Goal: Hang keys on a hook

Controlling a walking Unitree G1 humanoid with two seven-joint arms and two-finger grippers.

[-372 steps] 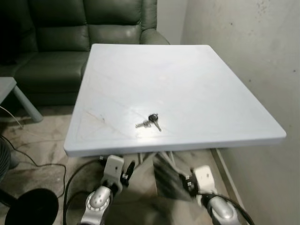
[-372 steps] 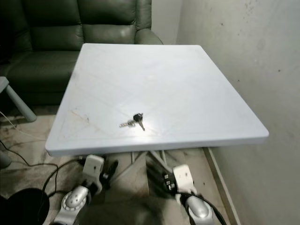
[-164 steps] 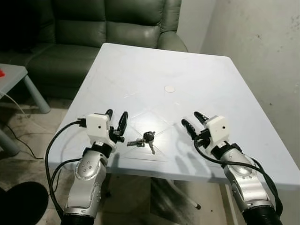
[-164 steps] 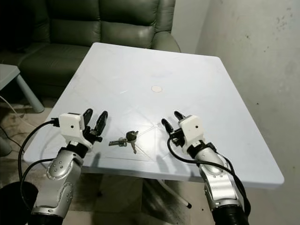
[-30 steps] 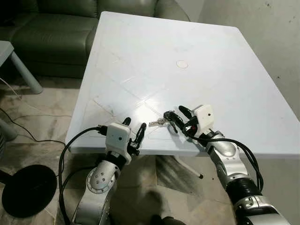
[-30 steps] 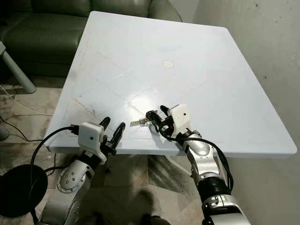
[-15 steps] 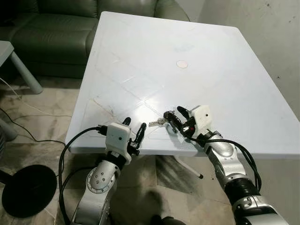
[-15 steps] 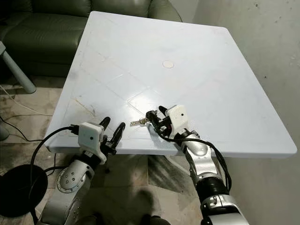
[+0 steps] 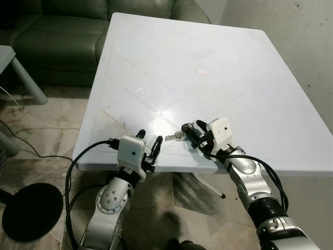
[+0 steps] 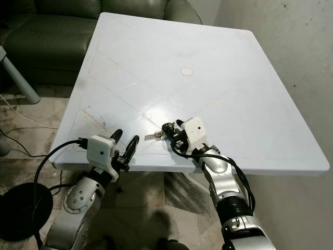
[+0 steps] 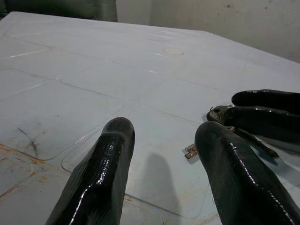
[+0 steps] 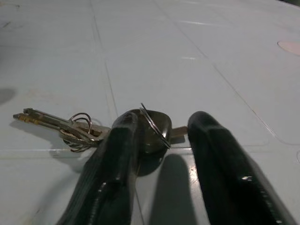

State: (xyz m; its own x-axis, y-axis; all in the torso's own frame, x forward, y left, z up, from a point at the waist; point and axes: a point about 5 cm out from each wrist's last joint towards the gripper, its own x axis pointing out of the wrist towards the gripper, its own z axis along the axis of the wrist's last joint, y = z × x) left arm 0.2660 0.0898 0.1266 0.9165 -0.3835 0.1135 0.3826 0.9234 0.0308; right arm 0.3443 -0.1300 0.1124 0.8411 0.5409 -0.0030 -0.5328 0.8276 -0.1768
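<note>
Reaching right gripper (image 12: 157, 140): fingers apart, straddling the keys (image 12: 89, 125) on the white table (image 9: 234, 67).
Left gripper (image 9: 148, 146): spread wide at the table's near edge.

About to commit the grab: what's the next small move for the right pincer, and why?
Probably close it. In the right wrist view the right pincer is open, its fingers straddling the dark key head of the keys, which lie flat on the table. Closing should catch the head before lifting.
</note>
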